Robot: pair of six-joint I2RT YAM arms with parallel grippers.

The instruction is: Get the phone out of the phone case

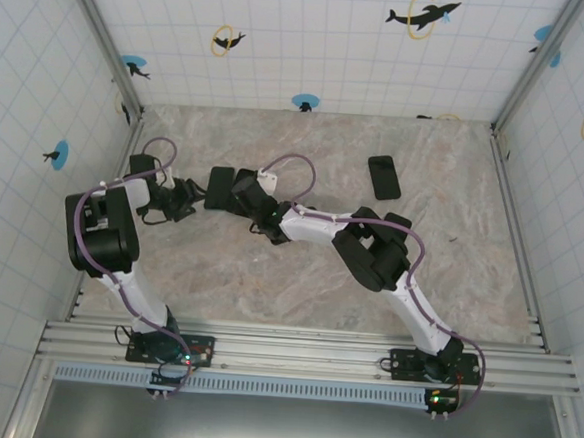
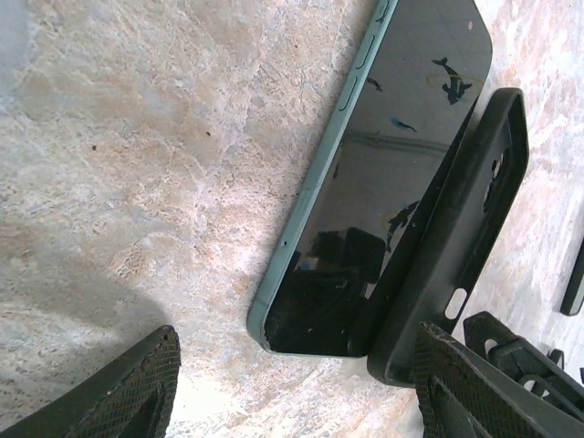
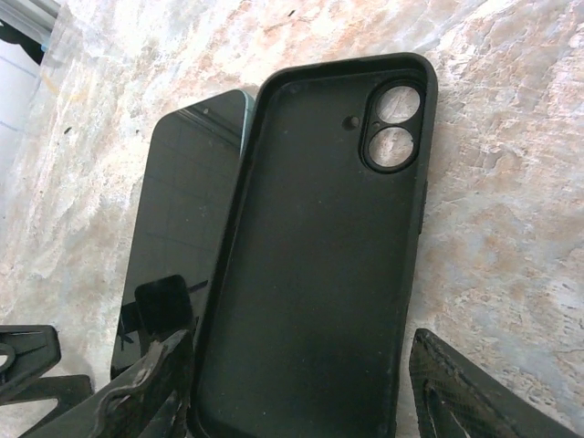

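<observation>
Since left gripper (image 2: 297,388) and right gripper (image 3: 306,388) both gape empty with case (image 3: 319,255) overlapping phone (image 2: 383,182) (already out), a sloppy retract could clip the case and shove both.

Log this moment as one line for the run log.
phone: out, screen up on table | case: empty, overlapping phone's edge | left gripper: open | right gripper: open, fingers either side of case

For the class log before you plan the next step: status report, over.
Left gripper open, right gripper open, both empty. Phone out, lying beside empty case, edges touching. Second dark slab far off, nothing in the way.
</observation>
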